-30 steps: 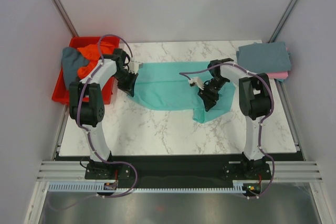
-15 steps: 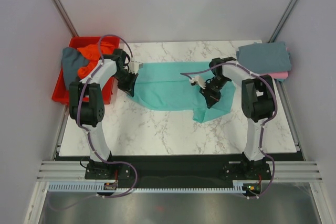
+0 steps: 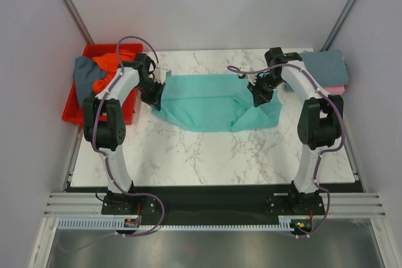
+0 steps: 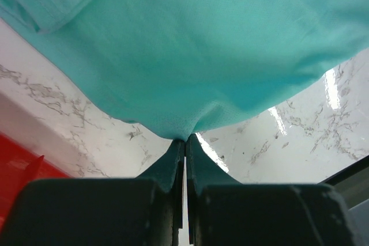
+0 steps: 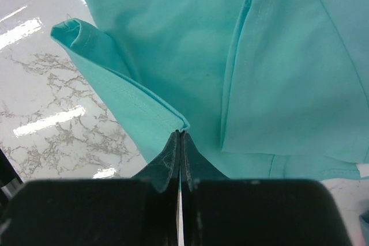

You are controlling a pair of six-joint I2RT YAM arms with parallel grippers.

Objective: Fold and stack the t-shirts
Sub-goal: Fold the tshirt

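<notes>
A teal t-shirt (image 3: 210, 101) lies stretched across the back middle of the marble table. My left gripper (image 3: 155, 96) is shut on its left edge; in the left wrist view the cloth (image 4: 190, 56) is pinched at my gripper (image 4: 185, 138). My right gripper (image 3: 257, 94) is shut on a hemmed edge near the shirt's right end, lifted over the cloth; the right wrist view shows the hem (image 5: 138, 105) pinched at my gripper (image 5: 180, 132), with a sleeve (image 5: 288, 73) to the right.
A red bin (image 3: 78, 110) at the back left holds grey and orange shirts (image 3: 94, 73). A stack of folded shirts, grey (image 3: 323, 67) on top of pink, sits at the back right corner. Bare marble (image 3: 207, 155) lies in front of the teal shirt.
My right gripper has carried its shirt edge back and to the right, from the front right part of the shirt toward the far right corner. My left gripper has stayed put.
</notes>
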